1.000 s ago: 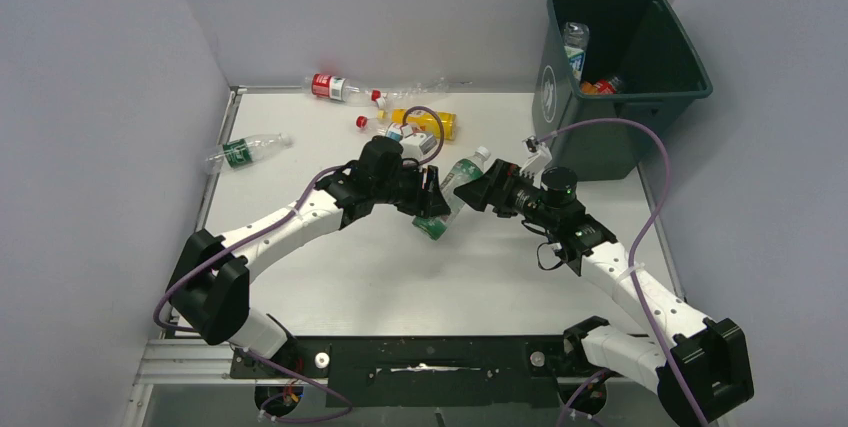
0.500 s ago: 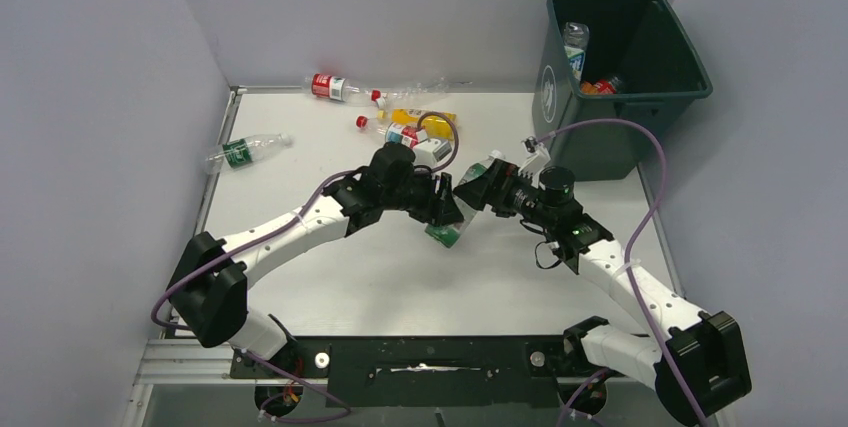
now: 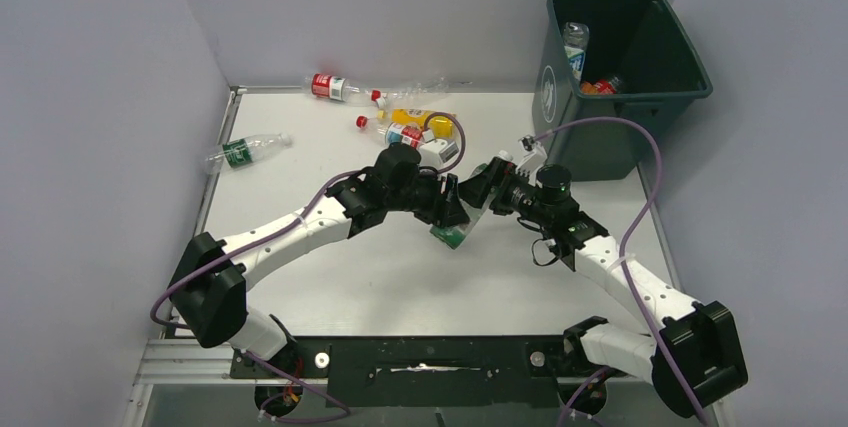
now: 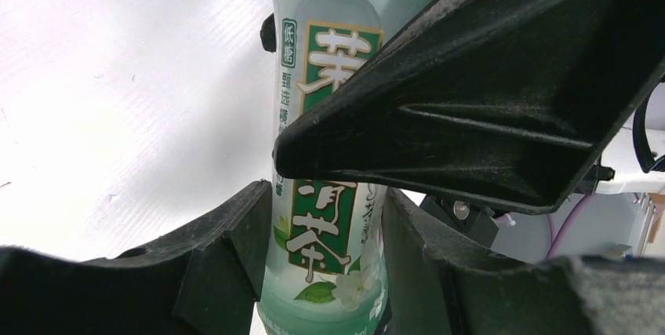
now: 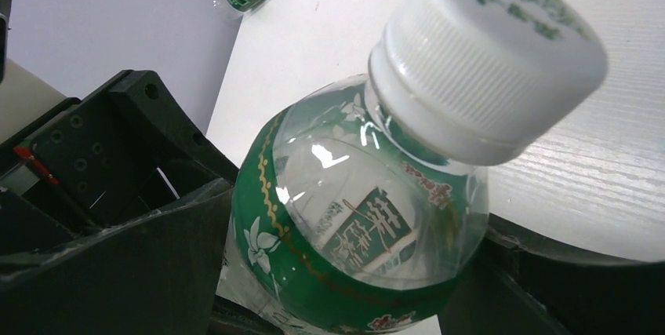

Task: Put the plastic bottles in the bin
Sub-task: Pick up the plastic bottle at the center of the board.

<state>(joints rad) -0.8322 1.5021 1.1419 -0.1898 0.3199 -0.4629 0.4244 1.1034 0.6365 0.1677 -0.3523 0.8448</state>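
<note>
L gripper (image 3: 450,215) clamped on green-tea bottle (image 4: 325,217), mid-frame in top view, off the table (image 3: 330,267). R gripper (image 3: 476,192) fingers (image 5: 118,272) apart, straddling its cap end; grip unclear. Upper right: bin (image 3: 600,147).

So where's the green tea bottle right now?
Top view, mid-table: the green tea bottle is held in the left pincer, with the right pincer around its cap end.

Top external: high above the near edge, facing down on the table (image 3: 330,277).
Wrist views: very close; all share the green-labelled bottle (image 4: 325,249).
</note>
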